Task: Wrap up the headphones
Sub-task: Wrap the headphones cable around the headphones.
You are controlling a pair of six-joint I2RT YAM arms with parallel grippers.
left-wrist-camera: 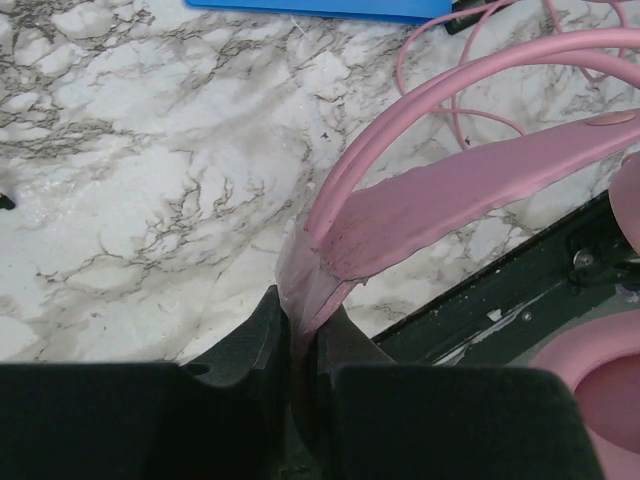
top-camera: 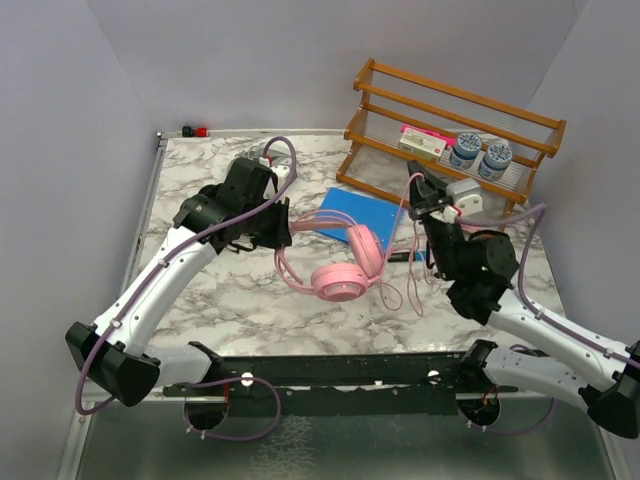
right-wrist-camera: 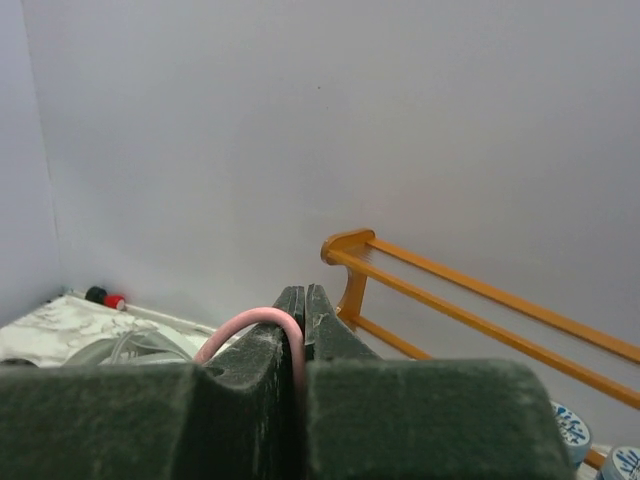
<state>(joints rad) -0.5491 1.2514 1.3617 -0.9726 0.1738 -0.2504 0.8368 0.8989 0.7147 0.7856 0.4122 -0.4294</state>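
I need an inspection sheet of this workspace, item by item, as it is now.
Surface: marble table, no spill seen.
Job's things: pink headphones held up over mid-table; no other pair clearly seen.
Clutter: blue folder behind the headphones.
Grippers: left gripper shut on the headphones' band; right gripper shut on the pink cable, raised.
Cables: pink cable loops loosely on the table, up to the right gripper.
Surroundings: wooden rack with two tins at back right; grey walls.

The left arm [top-camera: 160, 275] stretches forward and inward, the left tool [top-camera: 283, 232] well above the table and clamped on the band of the pink headphones [top-camera: 340, 278] (fingers nearly together). The right arm [top-camera: 540, 325] bends upward, the right tool [top-camera: 418, 192] high, pinching the pink cable [right-wrist-camera: 250, 325].
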